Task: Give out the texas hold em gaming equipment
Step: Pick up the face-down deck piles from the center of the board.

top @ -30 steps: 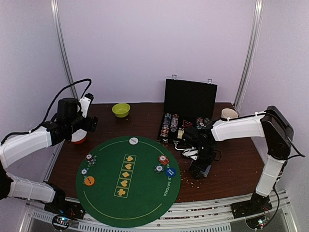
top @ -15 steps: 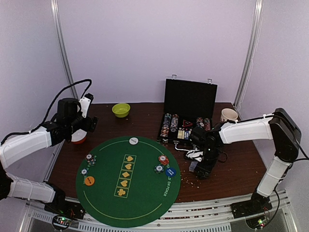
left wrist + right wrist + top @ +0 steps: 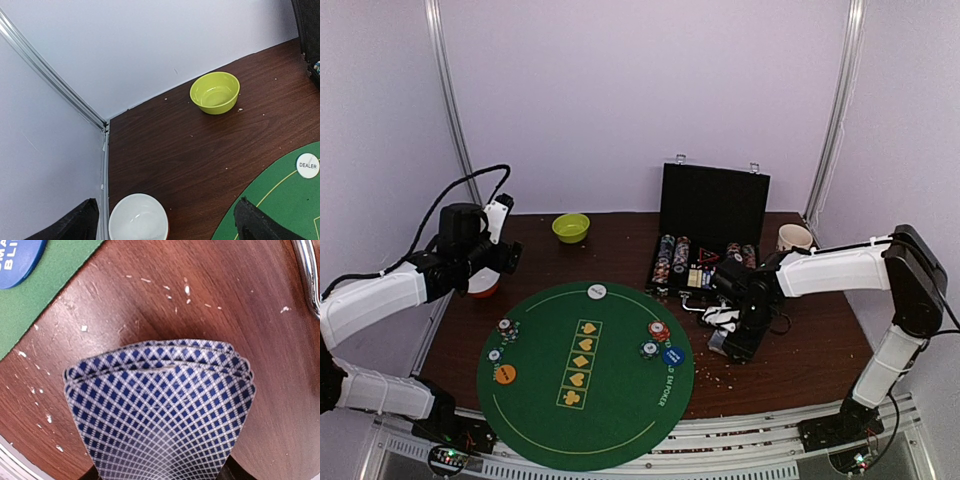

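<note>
Top external view showed a round green felt mat (image 3: 620,400) at the near middle of the dark wooden table (image 3: 800,360). The right gripper (image 3: 732,342) was down at the tabletop just off the mat's right edge. The right wrist view showed the deck of playing cards (image 3: 160,410) there, blue-diamond backs up, slightly fanned and bowed into an arch. The jaws were pressed in on it from both sides, though the finger pads themselves were almost wholly hidden beneath the cards. The deck lay on bare wood strewn with pale crumbs, close beside the mat's rim.

On the mat, small stacks of poker chips (image 3: 658,329) stood near its right edge and others near its left edge. The blue button (image 3: 671,354) lay at the right edge, the orange button (image 3: 505,374) at the left edge, and the white dealer button (image 3: 597,291) at the far edge.

Beyond the mat's far right edge stood an open black chip case (image 3: 712,205) with more chips in rows, and a patterned mug (image 3: 793,236) farther right.

The left gripper (image 3: 505,255) hung above the table off the mat's far left edge. Its fingertips (image 3: 75,225) were spread wide with nothing between them, above a white bowl (image 3: 138,217). A lime-green bowl (image 3: 215,92) sat beyond the mat's far edge.
</note>
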